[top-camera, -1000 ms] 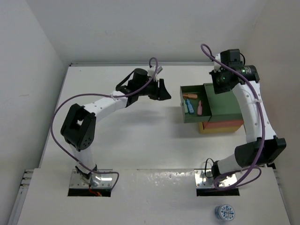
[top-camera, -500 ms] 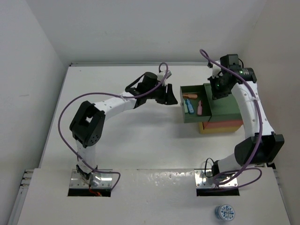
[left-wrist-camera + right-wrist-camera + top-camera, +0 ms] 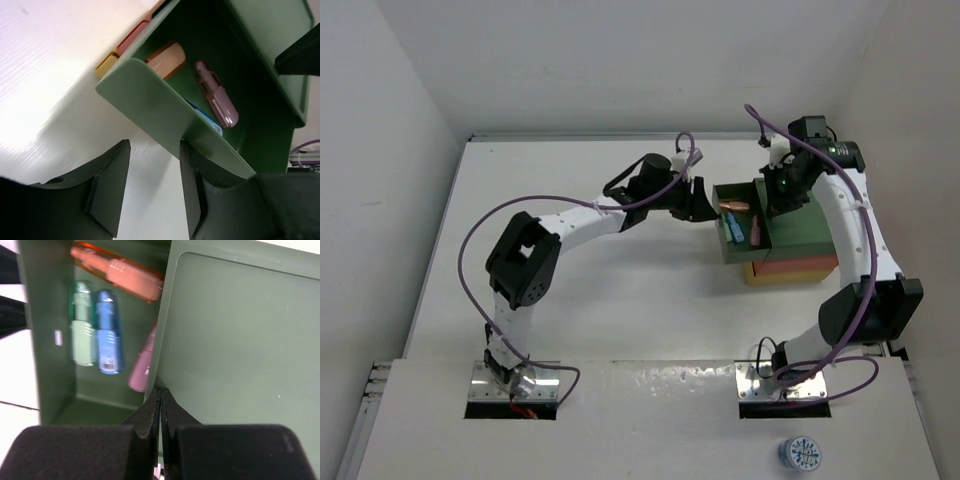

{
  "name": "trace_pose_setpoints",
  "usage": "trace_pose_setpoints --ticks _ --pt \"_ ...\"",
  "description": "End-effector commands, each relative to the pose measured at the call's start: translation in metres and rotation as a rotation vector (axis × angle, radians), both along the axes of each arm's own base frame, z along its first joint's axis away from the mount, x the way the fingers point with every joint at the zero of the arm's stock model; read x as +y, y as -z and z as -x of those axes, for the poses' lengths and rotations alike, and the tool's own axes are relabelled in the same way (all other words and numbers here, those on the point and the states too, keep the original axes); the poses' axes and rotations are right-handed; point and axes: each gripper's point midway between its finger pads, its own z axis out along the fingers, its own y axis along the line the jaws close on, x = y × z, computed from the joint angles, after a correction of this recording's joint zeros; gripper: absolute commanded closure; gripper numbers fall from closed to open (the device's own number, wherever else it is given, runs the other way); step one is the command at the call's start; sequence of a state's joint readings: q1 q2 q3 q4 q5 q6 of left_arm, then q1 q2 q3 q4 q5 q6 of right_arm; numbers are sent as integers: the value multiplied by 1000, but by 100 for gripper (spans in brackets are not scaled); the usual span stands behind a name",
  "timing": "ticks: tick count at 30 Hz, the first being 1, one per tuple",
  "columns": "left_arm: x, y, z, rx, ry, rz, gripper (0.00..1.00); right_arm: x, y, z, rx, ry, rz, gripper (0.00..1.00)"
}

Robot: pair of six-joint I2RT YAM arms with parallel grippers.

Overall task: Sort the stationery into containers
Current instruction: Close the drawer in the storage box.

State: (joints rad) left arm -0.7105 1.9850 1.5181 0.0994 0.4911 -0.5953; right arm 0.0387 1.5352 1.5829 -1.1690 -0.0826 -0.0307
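The green tray [image 3: 800,225] tops a stack over the red-orange tray [image 3: 800,264] and the yellow tray [image 3: 790,277]. Its green drawer [image 3: 730,245] sticks out to the left and holds an orange marker [image 3: 733,206], a blue marker [image 3: 736,228] and a pink marker [image 3: 756,230]. My left gripper [image 3: 703,203] is open and empty at the drawer's front wall [image 3: 165,107], one finger [image 3: 192,185] against it. My right gripper [image 3: 772,200] is shut and empty, its tips [image 3: 160,390] resting on the green top's edge [image 3: 235,335]. The right wrist view also shows a mint marker [image 3: 82,332].
White walls close in the table at the back, left and right. A small round white object [image 3: 800,453] lies on the near ledge by the right arm's base. The tray stack stands against the right arm's forearm.
My left gripper has moved right up to the drawer front, and the green drawer has slid a little to the right into the stack. My right gripper has shifted slightly left onto the green top.
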Motion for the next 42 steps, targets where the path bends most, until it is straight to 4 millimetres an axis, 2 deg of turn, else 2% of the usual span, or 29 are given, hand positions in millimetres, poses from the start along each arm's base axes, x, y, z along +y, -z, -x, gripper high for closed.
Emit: trace_pose_setpoints --ticks 1,5,6,7,8,10,11,13,14,17,22,24,25,28,32,38,41,42 --pt "-26 -34 0 -48 42 119 50 12 -7 2 5 -28 -56 100" --pt "-41 -40 0 -44 59 167 50 14 -8 1 13 -29 -69 100" --pt "-46 -35 0 -39 66 165 50 14 -8 1 14 -28 -71 100" --pt "-51 -40 1 -52 77 174 50 15 -8 0 18 -29 -77 100" --pt "-55 -34 1 -49 82 167 50 15 -8 0 21 -28 -77 100" --pt "-60 -37 -5 -65 74 175 50 16 -8 -1 23 -30 -78 100" --pt "-62 -30 -7 -59 74 173 50 16 -8 -2 18 -33 -76 100" --pt "-68 -30 -7 -48 78 190 50 15 -7 -2 19 -35 -74 100" --pt "-72 -22 -7 -34 82 188 50 15 -7 -2 18 -37 -75 100" --pt "-83 -15 0 -28 103 188 50 15 -6 -2 26 -41 -71 100" --pt "-91 -14 3 -36 113 203 50 12 -5 -3 32 -42 -64 100" --pt "-95 -14 5 -40 119 212 45 11 -5 -3 32 -40 -64 100" --pt "-96 -16 6 -52 123 222 33 10 -4 -2 36 -39 -65 100" --pt "-99 -24 4 -84 119 241 21 8 -3 -3 39 -34 -64 100" --pt "-103 -32 0 -108 116 250 19 8 -1 -2 45 -33 -70 100" --pt "-104 -26 -1 -101 117 232 19 10 -4 -2 41 -34 -82 100" --pt "-91 -17 -10 -81 46 172 11 10 -11 -4 26 -27 -87 100" --pt "-85 -30 -8 -98 37 177 10 12 -14 -5 17 -28 -92 100"
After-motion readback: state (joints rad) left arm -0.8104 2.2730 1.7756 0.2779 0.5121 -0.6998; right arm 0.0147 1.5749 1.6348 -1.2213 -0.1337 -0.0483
